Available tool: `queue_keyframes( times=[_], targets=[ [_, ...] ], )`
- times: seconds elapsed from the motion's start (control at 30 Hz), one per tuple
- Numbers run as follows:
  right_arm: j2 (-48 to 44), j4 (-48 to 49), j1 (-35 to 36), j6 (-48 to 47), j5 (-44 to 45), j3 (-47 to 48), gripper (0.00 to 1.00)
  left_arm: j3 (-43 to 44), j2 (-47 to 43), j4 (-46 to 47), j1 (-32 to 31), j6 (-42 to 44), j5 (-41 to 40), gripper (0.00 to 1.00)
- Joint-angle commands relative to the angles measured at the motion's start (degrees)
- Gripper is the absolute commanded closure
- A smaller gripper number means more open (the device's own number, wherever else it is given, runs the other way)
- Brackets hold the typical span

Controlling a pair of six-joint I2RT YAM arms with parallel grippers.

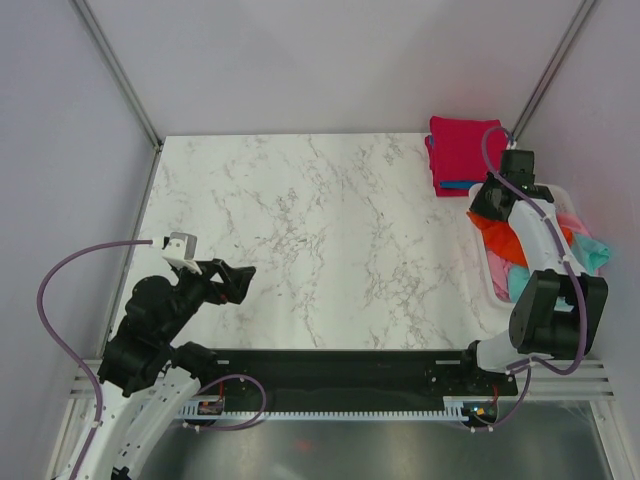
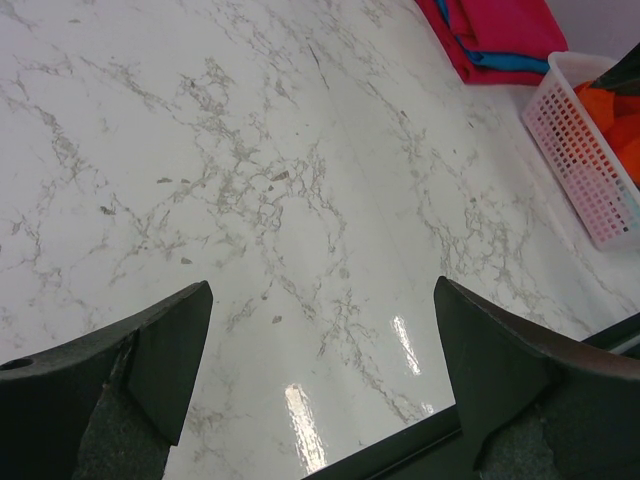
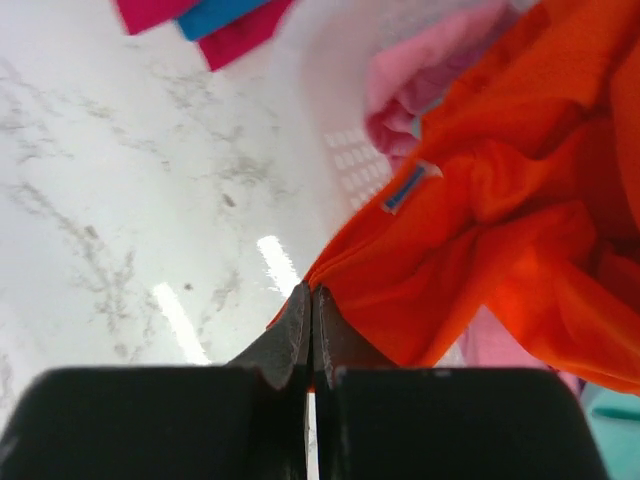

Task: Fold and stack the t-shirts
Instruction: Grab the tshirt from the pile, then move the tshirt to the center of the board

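orange-red t-shirt (image 3: 500,230) pinched in the right claw (image 3: 311,302) over the basket (image 2: 585,160).

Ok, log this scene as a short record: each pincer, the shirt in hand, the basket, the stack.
left pincer: open, empty, over the table
right pincer: shut on an edge of the orange t-shirt
orange t-shirt: bunched in the basket
basket: white, slotted, at the table's right edge; also holds a pink t-shirt and a teal t-shirt
folded stack: magenta with a blue layer, far right corner
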Motion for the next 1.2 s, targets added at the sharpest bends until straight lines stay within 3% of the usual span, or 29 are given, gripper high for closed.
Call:
queue_keyframes(
  times=[0.0, 0.07, 0.1, 0.17, 0.2, 0.3, 0.33, 0.43, 0.47, 0.57, 0.6, 0.63, 0.67, 0.73, 0.77, 0.8, 0.9, 1.03, 1.13, 1.17],
  targets=[
    [-3.55, -0.92, 5.7, -2.76, -7.12, 14.36, 1.0, -0.28, 0.4, 1.62, -0.16, 2.52, 1.0, 0.0],
    [-3.03, -6.1, 11.92, -4.35, -7.12, 23.79, 1.0, -0.28, 0.32, 1.71, 0.01, 2.61, 1.27, 0.0],
    [-2.51, -7.42, 17.88, -4.88, -7.74, 34.54, 1.0, -0.28, 0.4, 1.71, -0.07, 2.69, 1.18, 0.0],
    [0.04, -9.19, 25.88, -4.19, -11.6, 46.19, 1.0, -0.28, 0.49, 1.71, 0.1, 2.69, 1.18, 0.0],
    [2.4, -9.28, 28.72, -4.1, -11.7, 57.82, 1.0, -0.28, 0.58, 1.71, 0.1, 2.69, 1.18, 0.0],
    [5.4, -8.76, 35.32, -4.54, -7.48, 73.27, 1.0, -0.28, 0.49, 1.63, 0.1, 2.69, 0.83, 0.0],
    [4.97, -6.23, 35.34, -4.71, -6.43, 73.15, 1.0, -0.28, 0.49, 1.63, 0.01, 2.61, 0.74, 0.01],
    [0.94, -2.26, 35.34, -6.64, 4.44, 64.03, 1.0, -0.37, 0.06, 1.62, 0.1, 2.61, 0.39, 0.0],
    [0.23, -2.16, 35.34, -7.08, 11.78, 61.05, 1.0, -0.37, -0.03, 1.54, 0.1, 2.61, 0.21, 0.0],
    [-1.88, -2.78, 35.08, -5.87, 23.32, 47.87, 1.0, -0.37, 0.14, 1.36, 0.1, 2.52, -0.14, 0.0],
    [-2.15, -2.78, 34.82, -5.07, 23.81, 40.35, 0.96, -0.29, 0.14, 1.36, 0.1, 2.43, -0.23, 0.0],
    [-1.89, -5.13, 34.38, -3.85, 24.33, 37.23, 0.75, -0.28, 0.14, 1.36, 0.1, 2.43, -0.4, 0.0],
    [-1.45, -7.15, 33.5, -0.09, 24.51, 31.45, 0.31, -0.11, 0.32, 1.19, 0.1, 2.43, -0.4, 0.0],
    [-2.58, -10.49, 32.27, 6.23, 29.23, 19.7, 0.04, 0.41, -0.21, 0.66, 0.1, 2.17, -1.97, 0.0],
    [-2.59, -10.34, 31.4, 6.27, 29.26, 19.62, 0.02, 0.68, -0.38, 0.22, 0.1, 2.08, -2.42, 0.0],
    [-5.37, -9.64, 30.34, 9.15, 29.87, 11.53, 0.02, 0.94, -0.39, -0.13, 0.1, 1.99, -3.03, 0.0],
    [-12.31, -5.33, 27.26, 12.42, 27.86, 1.03, 0.02, 1.56, 0.4, -0.84, 0.1, 1.46, -4.53, 0.0],
    [-18.14, -1.99, 29.26, 13.74, 19.09, -3.75, 0.02, 1.56, 0.76, -0.92, 0.45, 1.03, -5.5, 0.0],
    [-18.59, -0.5, 40.58, 17.95, 18.62, -5.95, 0.02, 1.65, 0.84, -1.19, 0.98, 0.41, -6.82, 0.0],
    [-18.06, 0.12, 48.45, 19.44, 19.67, -6.74, 0.02, 1.74, 0.93, -1.27, 1.15, 0.23, -6.99, 0.0]
  ],
)
